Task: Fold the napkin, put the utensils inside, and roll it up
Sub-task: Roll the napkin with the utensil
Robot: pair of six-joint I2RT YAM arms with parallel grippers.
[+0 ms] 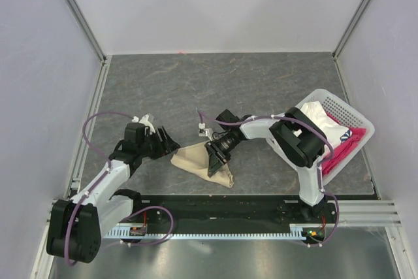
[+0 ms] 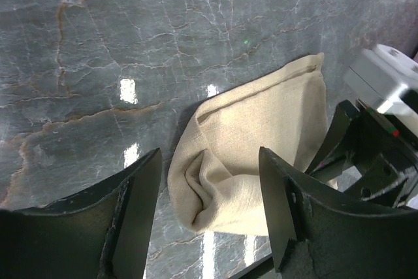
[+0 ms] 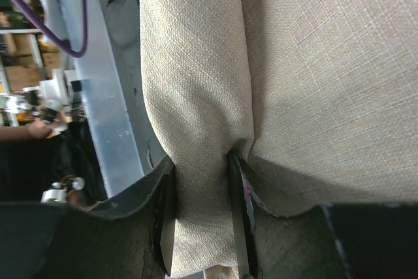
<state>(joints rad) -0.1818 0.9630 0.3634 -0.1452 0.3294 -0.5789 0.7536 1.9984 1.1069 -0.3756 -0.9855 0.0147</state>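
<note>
The beige napkin [image 1: 189, 159] lies bunched and folded near the table's front edge. It tapers toward the near right. My right gripper [image 1: 215, 157] reaches in from the right and is shut on a thick fold of the napkin [image 3: 313, 63], with the right gripper's [image 3: 199, 184] jaws pressing the cloth from both sides. My left gripper [image 1: 166, 143] stands open just left of the cloth. In the left wrist view, the napkin's [image 2: 261, 135] rounded end lies ahead of the left gripper's [image 2: 209, 161] spread fingers, untouched. The utensils are out of view.
A white perforated basket [image 1: 349, 110] sits at the right edge, holding a white cloth [image 1: 319, 117] and a pink-red cloth [image 1: 339, 153]. Grey walls close in the table on three sides. A black rail with the arm bases runs along the front.
</note>
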